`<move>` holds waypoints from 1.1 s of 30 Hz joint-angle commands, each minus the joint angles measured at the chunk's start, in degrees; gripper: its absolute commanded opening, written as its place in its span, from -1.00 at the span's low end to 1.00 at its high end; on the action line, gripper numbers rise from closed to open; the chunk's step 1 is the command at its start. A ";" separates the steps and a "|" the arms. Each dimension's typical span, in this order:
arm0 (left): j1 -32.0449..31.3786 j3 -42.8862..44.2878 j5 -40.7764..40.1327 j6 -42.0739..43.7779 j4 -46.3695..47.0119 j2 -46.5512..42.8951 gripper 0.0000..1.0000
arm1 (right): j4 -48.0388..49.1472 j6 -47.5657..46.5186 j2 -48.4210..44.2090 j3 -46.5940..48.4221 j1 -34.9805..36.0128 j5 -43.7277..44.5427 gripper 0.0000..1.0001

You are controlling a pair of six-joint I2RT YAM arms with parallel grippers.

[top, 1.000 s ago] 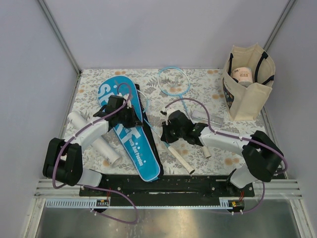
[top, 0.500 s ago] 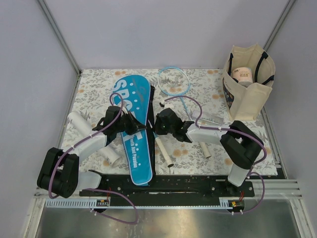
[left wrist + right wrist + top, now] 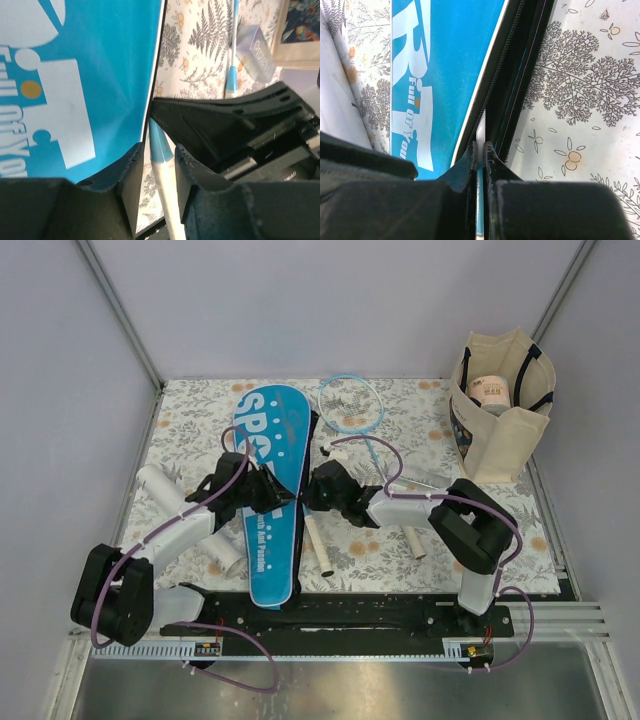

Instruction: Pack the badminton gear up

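**SPORT cover** [image 3: 272,430]: blue and racket-shaped. It lies lengthwise on the middle-left of the bench [image 3: 190,410], head toward the far edge. Its narrow tail overlaps the black base rail [image 3: 390,615] at the near edge. A second ago it lay slanted with the tail pointing near-right. It has since swung almost straight, and its head now sits just beside the first racket's head.

**Second racket** [image 3: 318,546]: the white handle shows against the cover's right edge, angled toward the near edge. Earlier it lay farther right. The shaft runs into the cover's open zip side.

**First racket** [image 3: 351,405]: the light-blue head is at the far middle. The shaft passes under the right arm and the handle emerges near-right. Its position is unchanged.

**White tube** [image 3: 158,486]: left of the cover, slanted, partly under the left arm. Unchanged.

**Left fingers** [image 3: 131,172]: parted, having been shut a second ago. One rests at the cover's edge. The second racket's blue collar and handle show in the gap, and whether the fingers touch them cannot be told.

**Right fingers** [image 3: 466,167]: closed on the second racket's thin shaft at the zip edge.

**Sundries:** a small clear box [image 3: 425,480] lies beside the right forearm. A beige tote [image 3: 510,435] stands upright at the far-right corner, well apart from the cover.

**Room:** bare floral cloth shows at the far-left corner. More shows at the near right, between the first racket's handle and the bench's right edge.
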 commanded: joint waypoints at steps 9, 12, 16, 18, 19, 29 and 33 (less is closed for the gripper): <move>-13.95 6.90 -21.01 8.84 -22.81 -3.87 -0.07 | 8.38 2.90 0.39 0.74 0.02 1.33 -1.00; -16.07 6.99 -24.44 7.96 -23.79 -2.99 -0.01 | 8.47 2.90 0.04 0.56 0.02 1.15 -1.00; -17.83 6.55 -26.02 7.34 -22.12 -0.98 0.04 | 8.82 3.16 -0.40 0.04 0.02 1.42 -1.00; -18.44 6.46 -26.38 7.34 -21.33 0.17 0.05 | 8.91 3.34 -0.66 -0.14 -0.07 1.33 -1.00; -18.71 6.46 -26.73 7.17 -20.89 0.78 0.05 | 8.91 3.51 -0.66 -0.31 0.02 1.33 -1.00; -19.85 6.64 -24.63 6.47 -18.69 0.97 -0.90 | 11.02 8.34 1.62 -0.05 -0.07 1.42 -1.00; -19.85 4.97 -21.82 4.10 -17.02 -1.76 -1.00 | 11.19 9.66 2.24 -0.14 -0.07 2.56 -1.00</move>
